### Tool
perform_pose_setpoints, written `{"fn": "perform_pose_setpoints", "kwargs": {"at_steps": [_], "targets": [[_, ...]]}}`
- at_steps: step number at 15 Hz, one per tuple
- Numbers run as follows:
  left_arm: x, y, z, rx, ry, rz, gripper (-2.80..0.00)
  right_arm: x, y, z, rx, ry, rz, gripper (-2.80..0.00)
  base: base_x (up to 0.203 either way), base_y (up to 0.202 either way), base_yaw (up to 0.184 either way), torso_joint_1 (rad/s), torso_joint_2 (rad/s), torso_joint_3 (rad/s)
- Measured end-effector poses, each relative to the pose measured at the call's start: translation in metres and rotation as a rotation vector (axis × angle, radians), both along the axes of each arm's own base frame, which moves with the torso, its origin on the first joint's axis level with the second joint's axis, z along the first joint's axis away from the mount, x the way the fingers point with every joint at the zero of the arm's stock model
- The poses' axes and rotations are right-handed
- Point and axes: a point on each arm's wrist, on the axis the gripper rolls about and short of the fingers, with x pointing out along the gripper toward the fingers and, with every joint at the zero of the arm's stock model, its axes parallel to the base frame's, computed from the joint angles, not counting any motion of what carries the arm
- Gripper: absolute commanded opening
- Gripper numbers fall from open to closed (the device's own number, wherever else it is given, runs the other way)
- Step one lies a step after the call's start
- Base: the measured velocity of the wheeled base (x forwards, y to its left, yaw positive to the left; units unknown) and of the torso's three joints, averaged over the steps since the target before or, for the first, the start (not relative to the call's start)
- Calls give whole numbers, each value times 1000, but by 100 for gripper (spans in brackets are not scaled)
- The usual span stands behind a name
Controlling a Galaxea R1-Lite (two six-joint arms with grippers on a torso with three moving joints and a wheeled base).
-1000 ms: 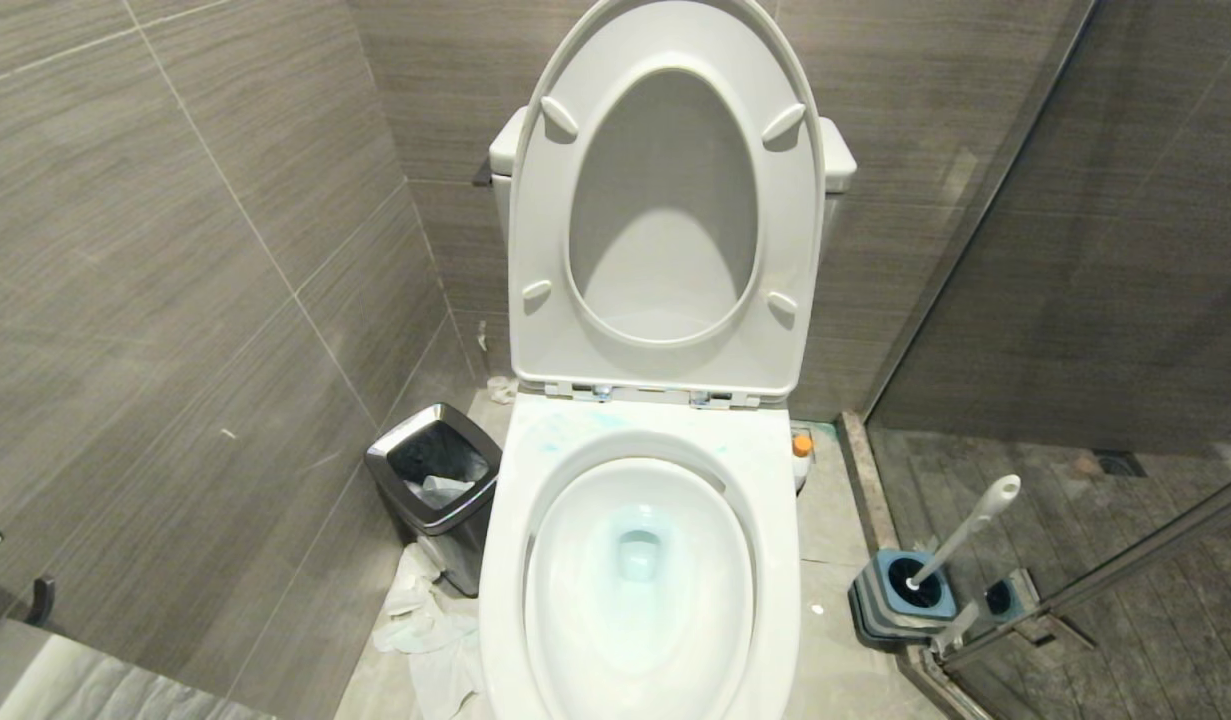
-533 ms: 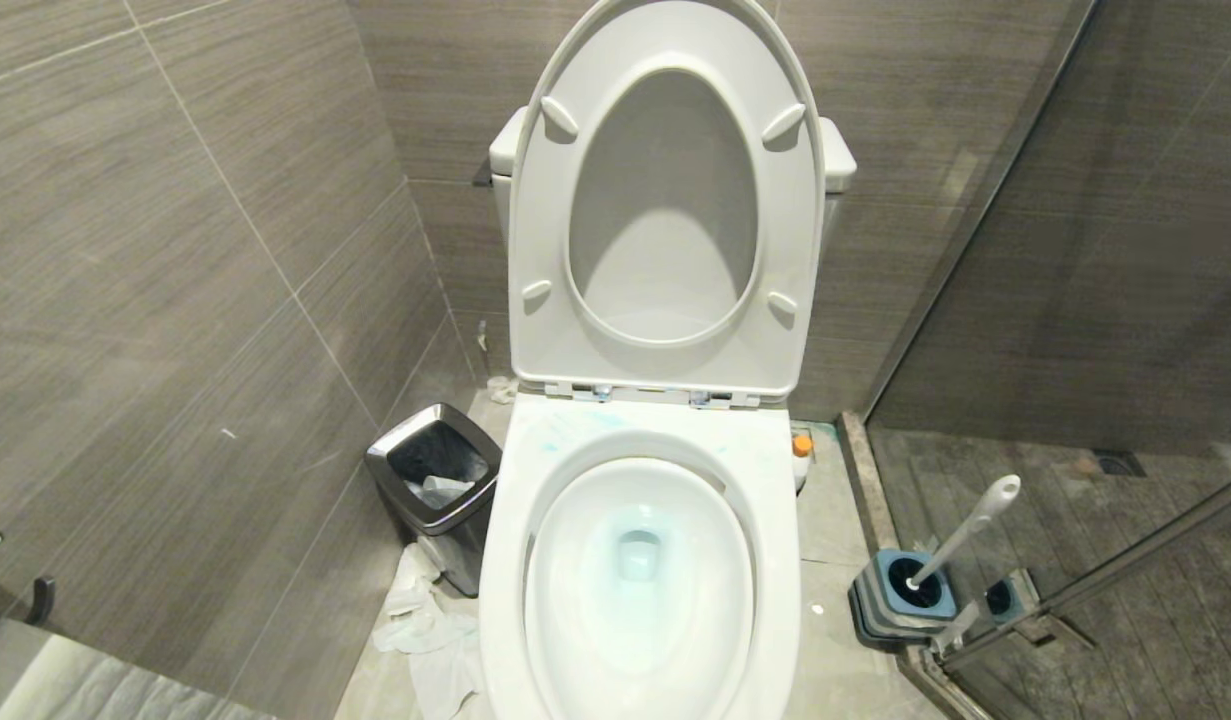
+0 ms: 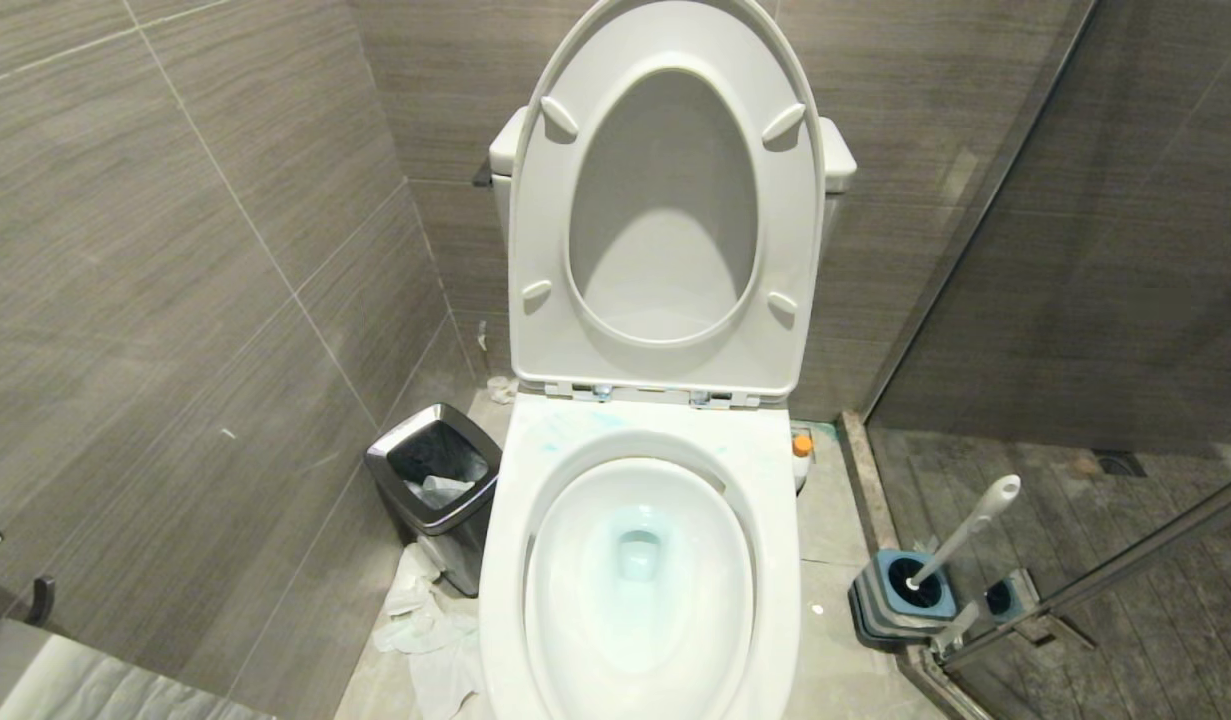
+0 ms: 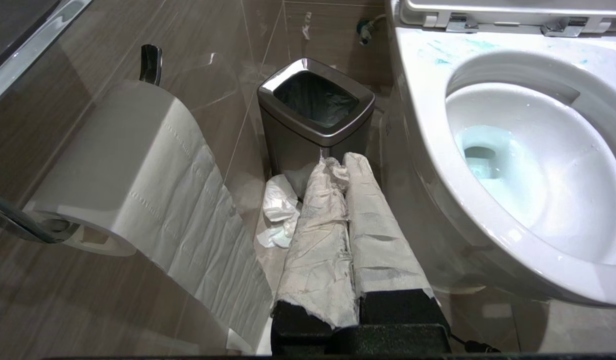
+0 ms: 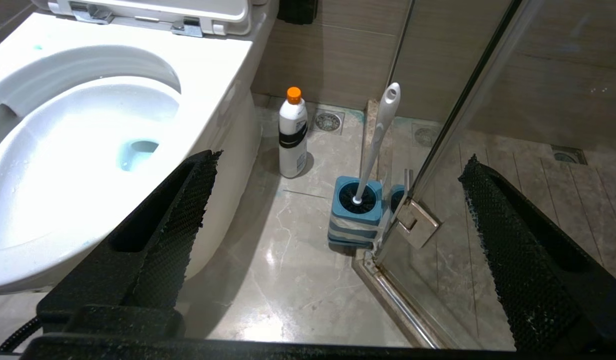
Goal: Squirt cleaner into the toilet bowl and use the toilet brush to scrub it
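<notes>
white toilet bowl [image 3: 640, 560], orange-capped cleaner [image 5: 293, 132], blue-and-grey striped brush holder [image 5: 356, 215], grey wall tiles [image 3: 175, 250].

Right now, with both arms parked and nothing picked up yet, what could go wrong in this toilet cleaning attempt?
1. The bottle stands beside the toilet; the open right end effector may knock it over while reaching.
2. The brush leans beside the glass door, so lifting it could strike the glass.
3. The left end effector is shut and wrapped in paper, which may slip on a grip.
</notes>
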Motion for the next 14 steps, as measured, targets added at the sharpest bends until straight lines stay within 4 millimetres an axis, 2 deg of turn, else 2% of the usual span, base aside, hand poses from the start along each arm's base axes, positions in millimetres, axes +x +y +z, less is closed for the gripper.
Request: {"fn": "perform_pose_setpoints", "kwargs": {"at_steps": [14], "targets": [[0,0,0,1,0,0,-280,0,0,0,0,0,0,0,0,0,0,0,0,0]]}}
